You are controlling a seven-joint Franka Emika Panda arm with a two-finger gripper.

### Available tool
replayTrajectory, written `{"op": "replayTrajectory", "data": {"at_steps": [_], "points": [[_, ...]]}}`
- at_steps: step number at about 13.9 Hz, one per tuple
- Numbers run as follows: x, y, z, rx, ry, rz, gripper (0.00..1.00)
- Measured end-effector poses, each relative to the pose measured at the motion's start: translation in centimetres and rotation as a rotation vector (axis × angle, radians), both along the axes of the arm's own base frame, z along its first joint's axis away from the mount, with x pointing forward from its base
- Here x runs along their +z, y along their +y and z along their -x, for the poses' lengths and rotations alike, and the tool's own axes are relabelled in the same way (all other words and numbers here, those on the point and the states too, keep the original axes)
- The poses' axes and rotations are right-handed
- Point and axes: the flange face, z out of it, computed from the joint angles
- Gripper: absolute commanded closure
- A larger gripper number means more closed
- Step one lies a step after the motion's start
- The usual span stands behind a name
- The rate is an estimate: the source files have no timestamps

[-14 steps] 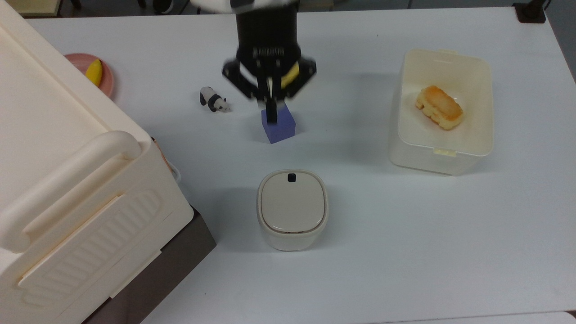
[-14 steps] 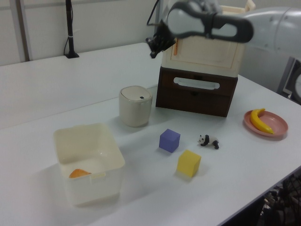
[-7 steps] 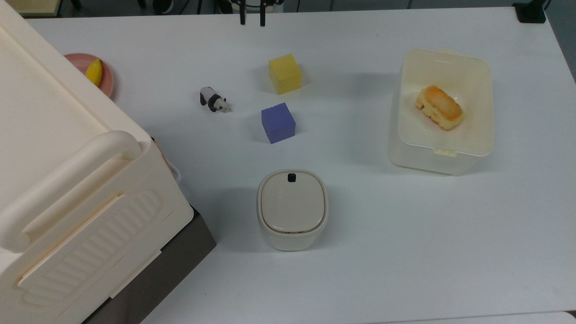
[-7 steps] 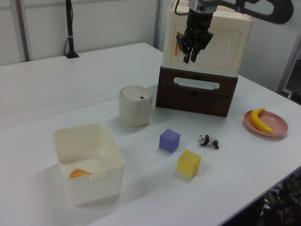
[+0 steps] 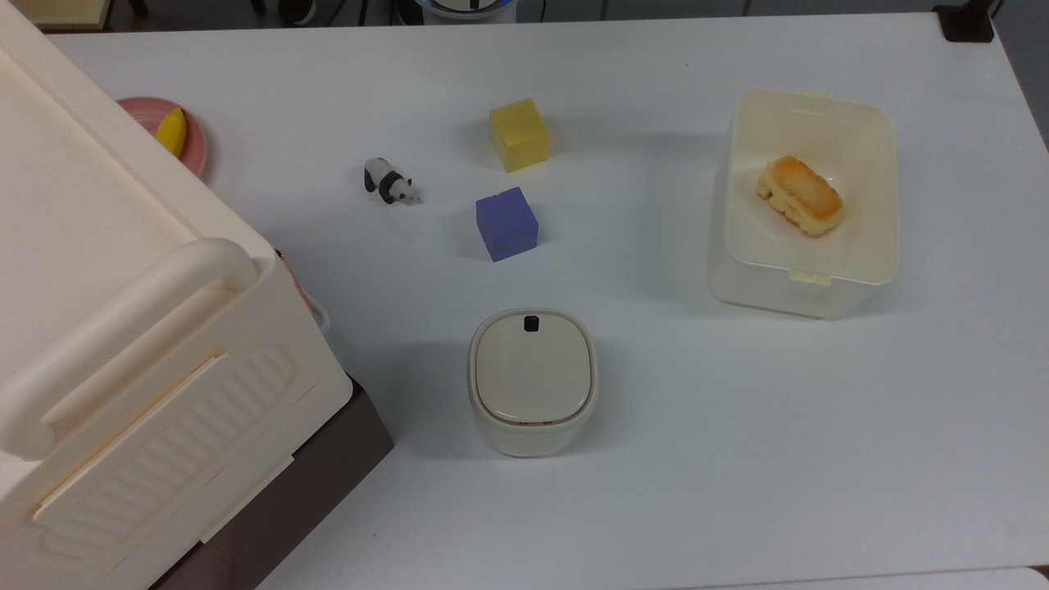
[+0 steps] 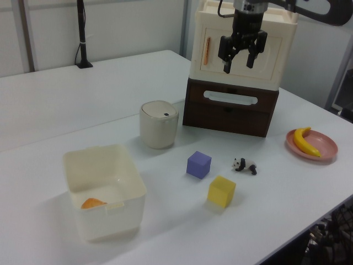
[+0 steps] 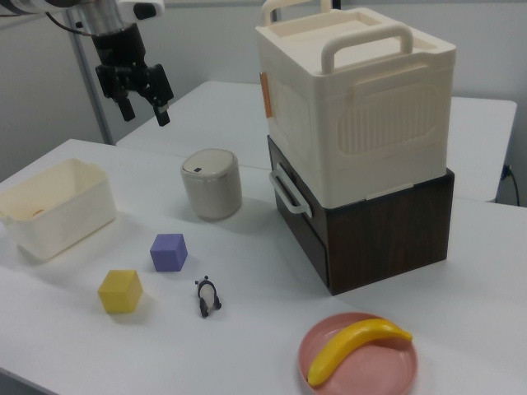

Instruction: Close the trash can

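Observation:
The trash can [image 5: 532,382] is a small cream-beige rounded-square bin standing on the white table, its flat lid lying down flush and a small black button [image 5: 530,324] at the rim. It also stands in the left view [image 6: 159,123] and the right view [image 7: 212,183]. My gripper [image 6: 240,64] hangs high in the air, open and holding nothing, well above the table and apart from the bin; in the right view the gripper [image 7: 146,109] is up and to the right view's left of the bin.
A large cream box with a handle [image 5: 123,328] sits on a dark drawer unit [image 7: 370,230]. A cream tub [image 5: 803,205] holds a piece of bread [image 5: 799,195]. A purple cube [image 5: 506,223], yellow cube [image 5: 519,133], toy panda [image 5: 389,182] and banana on a pink plate [image 7: 358,350] lie around.
The arm has risen and pulled back from over the cubes, leaving the top view. The fingers have spread apart. The trash can's lid stays down.

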Motion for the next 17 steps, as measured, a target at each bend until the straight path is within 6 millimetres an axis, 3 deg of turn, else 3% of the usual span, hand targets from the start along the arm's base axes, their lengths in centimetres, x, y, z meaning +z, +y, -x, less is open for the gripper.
{"op": "replayTrajectory", "data": {"at_steps": [17], "points": [[-0.04,0.11,0.2,0.019,0.004,0.003,0.0]]}}
